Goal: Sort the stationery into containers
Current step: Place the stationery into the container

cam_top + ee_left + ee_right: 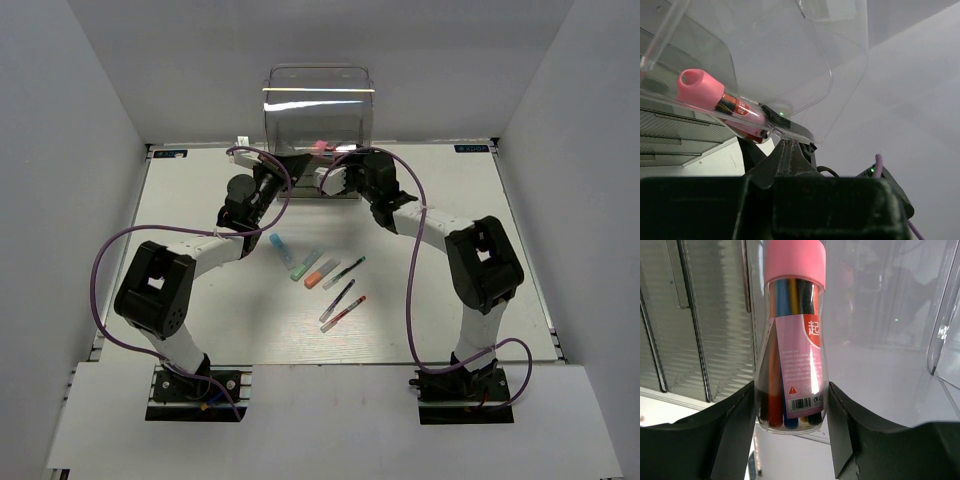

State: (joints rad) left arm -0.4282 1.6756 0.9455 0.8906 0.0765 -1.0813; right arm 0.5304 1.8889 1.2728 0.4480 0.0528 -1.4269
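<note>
The right gripper (790, 412) pinches the lower end of the pink-capped pen tube (792, 340) right up against the clear cabinet (318, 110). The tube's long axis runs straight out from the fingers, cap leading. The left gripper (789, 150), pressed together, crowds in just beside the tube under the cabinet's transparent wall, while loose markers and pens (318, 272) lie well apart on the table (200, 320).

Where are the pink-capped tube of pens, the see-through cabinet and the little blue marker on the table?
pink-capped tube (792, 365): right wrist view, on its paper label.
see-through cabinet (300, 120): top view, on its tall front wall.
blue marker (278, 242): top view, on its blue end.
</note>
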